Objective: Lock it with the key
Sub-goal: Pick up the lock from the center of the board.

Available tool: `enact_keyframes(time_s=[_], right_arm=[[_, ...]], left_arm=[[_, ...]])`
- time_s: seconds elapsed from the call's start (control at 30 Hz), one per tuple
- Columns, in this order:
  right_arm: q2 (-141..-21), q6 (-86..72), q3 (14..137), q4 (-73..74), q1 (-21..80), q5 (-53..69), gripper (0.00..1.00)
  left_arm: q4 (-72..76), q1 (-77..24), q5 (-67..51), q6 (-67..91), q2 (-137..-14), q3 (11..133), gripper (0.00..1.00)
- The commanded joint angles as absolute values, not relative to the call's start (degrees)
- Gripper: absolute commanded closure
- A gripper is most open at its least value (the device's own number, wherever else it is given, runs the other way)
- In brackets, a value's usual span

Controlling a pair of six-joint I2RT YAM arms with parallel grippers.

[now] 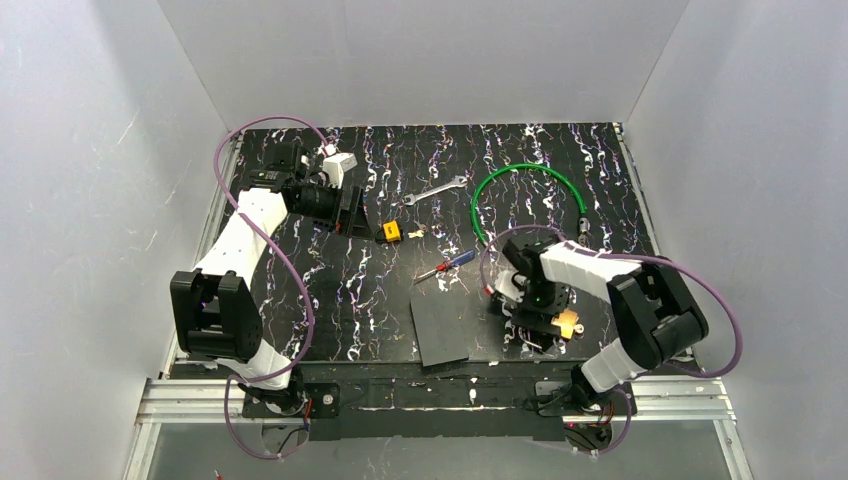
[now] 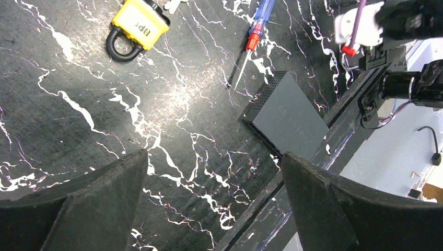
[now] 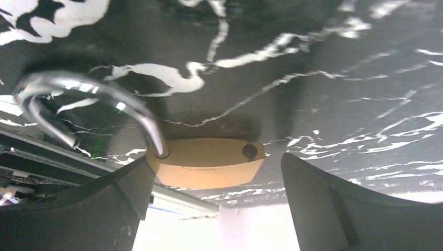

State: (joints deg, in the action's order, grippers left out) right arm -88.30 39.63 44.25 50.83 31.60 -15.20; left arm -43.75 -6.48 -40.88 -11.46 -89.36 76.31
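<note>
key lies on black white-veined table between white walls.

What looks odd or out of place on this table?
The brass padlock between the right tool's fingers looks odd: its steel loop is swung out sideways, one end free of its hole, so it is open.
</note>
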Motion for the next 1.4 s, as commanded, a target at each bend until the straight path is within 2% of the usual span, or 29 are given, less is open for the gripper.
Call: enact_keyframes(time_s=[0.0, 0.23, 0.6, 0.83, 1.03, 1.37], right_arm=[[-82.72, 48.23, 47.56, 48.28, 24.87, -4.83, 0.02], [-77.39, 53.39, 42.88, 44.11, 18.56, 1.37, 0.02], [-83.6, 52.48, 42.6, 45.92, 15.56, 4.72, 0.02], [-84.37, 51.81, 39.58, 44.2, 14.0, 2.54, 0.02], [-83.85, 48.35, 40.93, 42.4, 13.97, 2.29, 0.14], [-82.02, 45.54, 51.21, 45.85, 14.06, 8.99, 0.48]], left_arm=[[-44.38, -6.49, -41.45, -11.52, -87.13, 76.48, 0.02], [-44.39, -6.42, -42.0, -11.43, -87.08, 76.65, 0.02], [-44.39, -6.42, -42.54, -11.07, -85.75, 76.57, 0.02], [-44.65, -6.35, -42.62, -11.28, -85.28, 76.45, 0.02], [-43.95, -5.92, -47.92, -10.6, -83.95, 76.36, 0.02], [-44.8, -5.05, -57.7, -9.68, -82.44, 75.67, 0.02]])
